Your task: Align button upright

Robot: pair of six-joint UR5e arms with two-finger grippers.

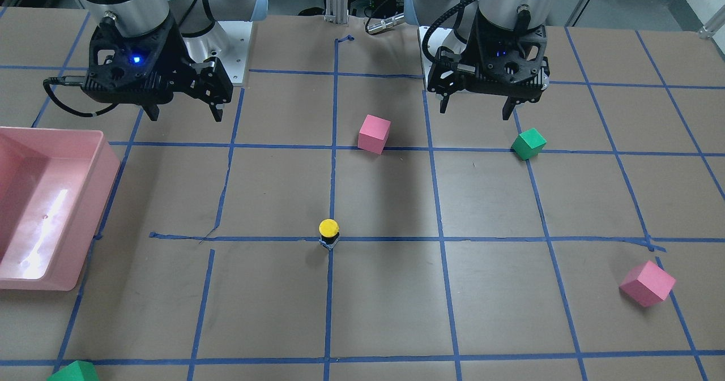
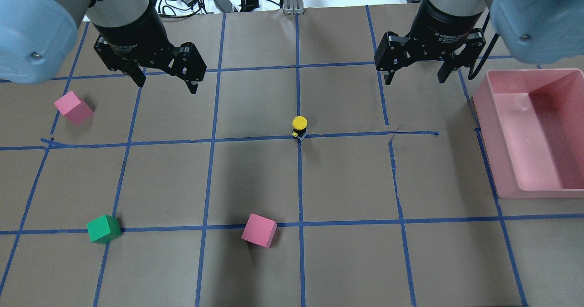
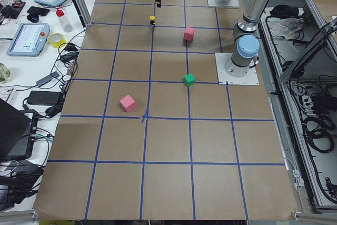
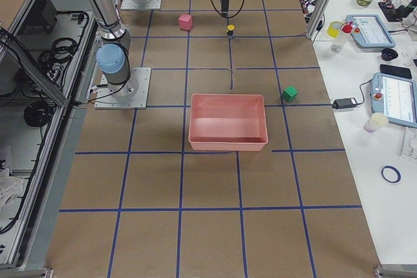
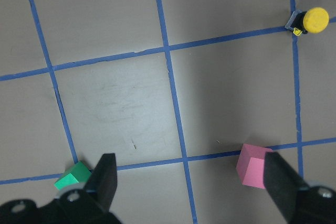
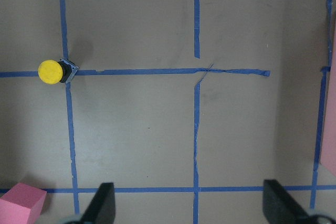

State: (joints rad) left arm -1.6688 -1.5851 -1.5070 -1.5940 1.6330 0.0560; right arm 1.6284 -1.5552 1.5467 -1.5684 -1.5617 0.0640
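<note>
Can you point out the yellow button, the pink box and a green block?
button (image 2: 299, 122), overhead view, yellow cap.
pink box (image 2: 495, 147), overhead view, left wall.
green block (image 2: 103, 225), overhead view, top face.

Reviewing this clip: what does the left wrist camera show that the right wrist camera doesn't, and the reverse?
Only the left wrist view shows a green cube, at its lower left. Only the right wrist view shows the pink bin, a strip of wall at its right edge. Both show the button on a crossing of blue tape, the same pink cube, and the arm's own open hand: left hand, right hand.
</note>
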